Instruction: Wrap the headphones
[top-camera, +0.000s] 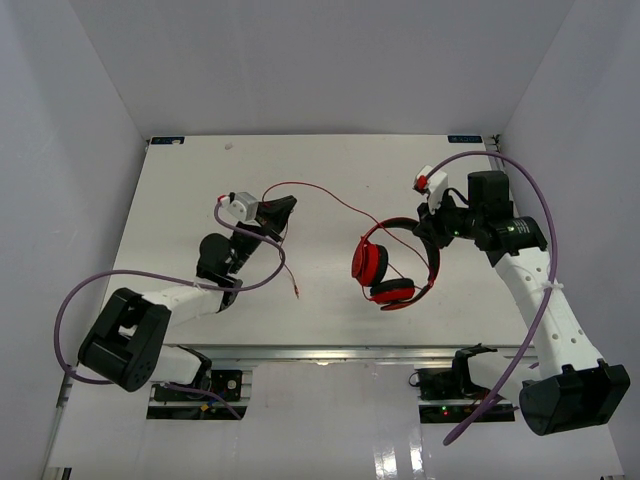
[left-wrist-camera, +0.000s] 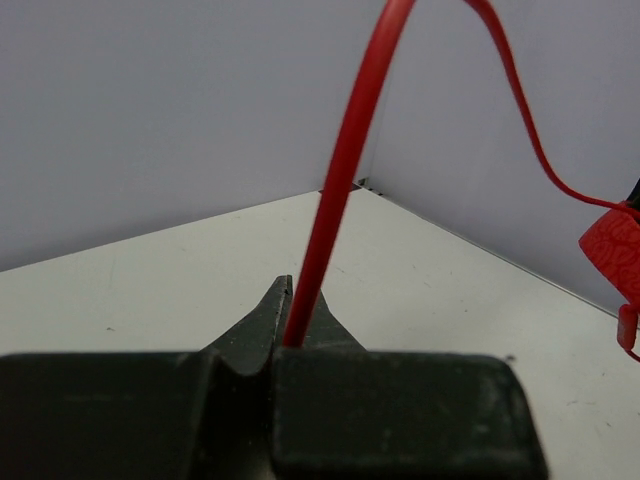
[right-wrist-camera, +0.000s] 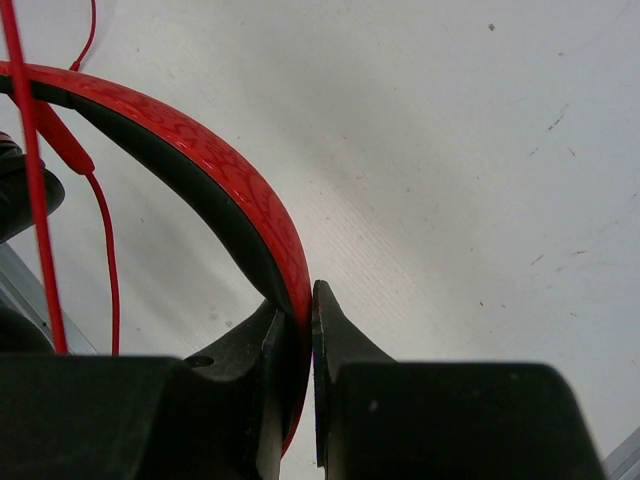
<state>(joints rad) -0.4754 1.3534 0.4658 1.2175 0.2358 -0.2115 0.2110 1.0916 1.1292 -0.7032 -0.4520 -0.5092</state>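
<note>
**Q:** What is on the left side?

**A:** The left gripper is over a white table, left of centre. Its fingers are closed tight on a thin red cord. In the left wrist view the cord rises from between the black tips with no gap showing.

**Q:** Where does the cord run?

**A:** From that grip, one stretch drops toward the near edge and ends in a small plug lying on the table. The other stretch arcs up and over to the right, reaching the headphones.

**Q:** And the headphones?

**A:** They are right of centre, red with black pads, and the ear cups face different ways. I cannot tell whether the cups touch the table.

**Q:** And the right side?

**A:** The right gripper pinches the headband. The right wrist view shows the band passing between its two fingers—held apart only by the band itself. A thick purple cable loops beside that arm.
</note>
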